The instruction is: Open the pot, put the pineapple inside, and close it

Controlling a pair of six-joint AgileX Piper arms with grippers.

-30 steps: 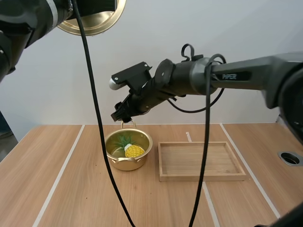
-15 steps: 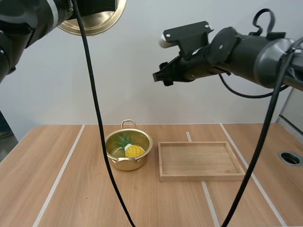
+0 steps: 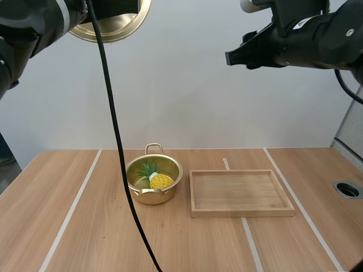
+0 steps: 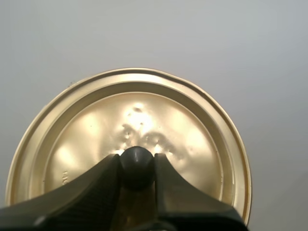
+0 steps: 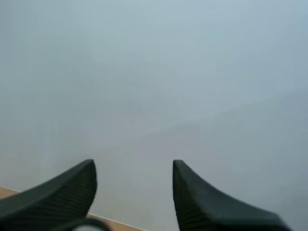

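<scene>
Overhead, the left gripper is clamped on the small dark knob of the golden lid, one black finger pressed to each side of it, with the lid's dented face turned to the wrist camera. In the high view the lid hangs far above the table, over its left half. The right gripper is raised high over the right side, its fingers spread wide with nothing between them.

Below, the pot stands uncovered on the table, just beside the wooden tray. The pineapple lies inside it, yellow body toward the tray and green crown toward the far wall, so only the closing appears to remain.

The lid looks thin, stiff and light, with a smooth, shiny surface likely to slip under any hold but the knob, which the fingers have squarely. Held by that one small point, it could tilt or swing on the way down. It probably needs to come level and centred over the rim, clear of the pot's two handles. The pineapple seems to sit low enough not to foul it.
</scene>
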